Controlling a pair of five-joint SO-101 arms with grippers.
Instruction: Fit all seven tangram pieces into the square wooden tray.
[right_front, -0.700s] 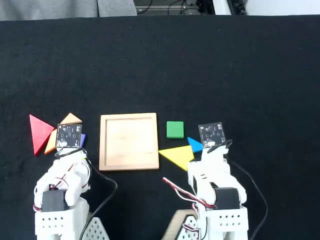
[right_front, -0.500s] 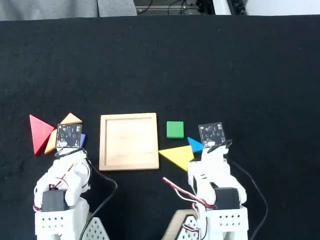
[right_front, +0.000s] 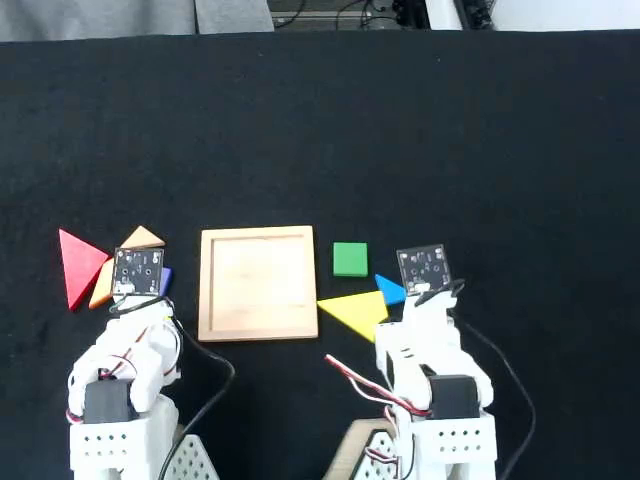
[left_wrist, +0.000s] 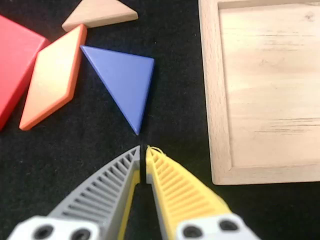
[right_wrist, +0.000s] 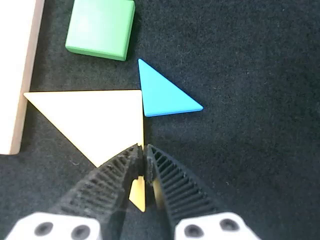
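The square wooden tray (right_front: 258, 330) lies empty between the two arms; its rim (left_wrist: 212, 105) is also in the left wrist view. Left of it lie a red triangle (right_front: 78, 262), an orange parallelogram (left_wrist: 52, 75), a tan triangle (left_wrist: 100, 12) and a dark blue triangle (left_wrist: 122, 80). My left gripper (left_wrist: 143, 150) is shut just short of the dark blue triangle's tip, holding nothing. Right of the tray lie a green square (right_wrist: 101, 27), a light blue triangle (right_wrist: 160, 92) and a yellow triangle (right_wrist: 97, 120). My right gripper (right_wrist: 143, 148) is shut over the yellow triangle's corner.
A black cloth (right_front: 320, 130) covers the table, bare from the pieces to the far edge. Both arm bases (right_front: 110, 420) stand at the near edge, with cables (right_front: 350, 380) between them.
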